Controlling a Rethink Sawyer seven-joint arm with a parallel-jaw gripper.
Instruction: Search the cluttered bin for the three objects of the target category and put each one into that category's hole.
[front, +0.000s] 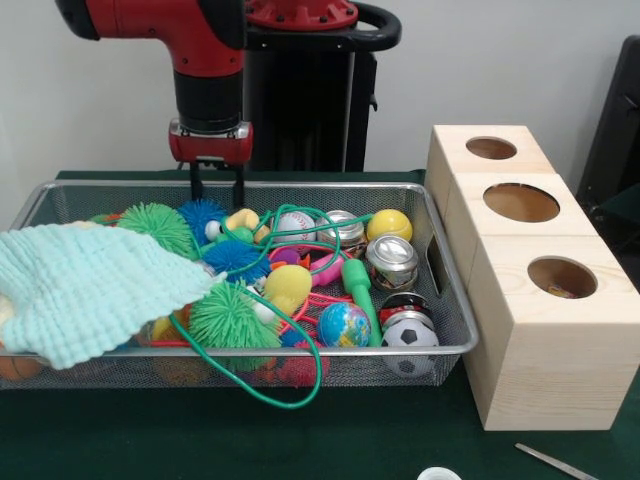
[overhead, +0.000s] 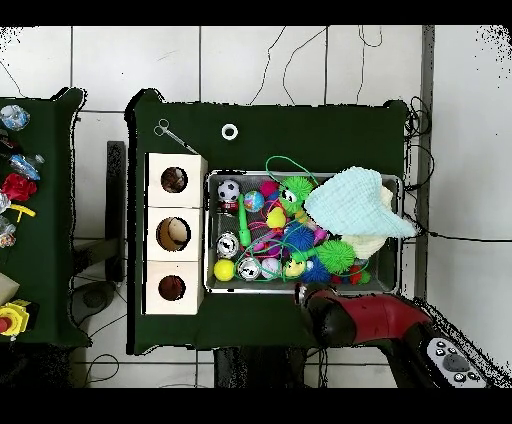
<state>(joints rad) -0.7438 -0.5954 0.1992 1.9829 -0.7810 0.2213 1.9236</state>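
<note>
The wire mesh bin (front: 452, 300) sits on the green table, packed with toys: a soccer ball (front: 410, 335), a globe ball (front: 343, 325), a yellow ball (front: 389, 224), a baseball (front: 293, 225), metal cans (front: 390, 260), green spiky balls (front: 225, 315) and a green cord. A mint knitted cloth (front: 85, 285) covers its left part. My gripper (front: 217, 185) is open and empty, hanging just above the bin's far rim. The mid-sized hole (front: 561, 277) is in the nearest wooden box; in the overhead view it (overhead: 173, 180) is the top one. There the arm (overhead: 340, 315) covers the gripper.
Three pale wooden boxes (front: 540, 350) stand in a row right of the bin; the middle has the widest hole (front: 521, 202), the far one the smallest (front: 491, 148). A metal tool (front: 555, 462) and a white ring (overhead: 229, 131) lie on the table's near side.
</note>
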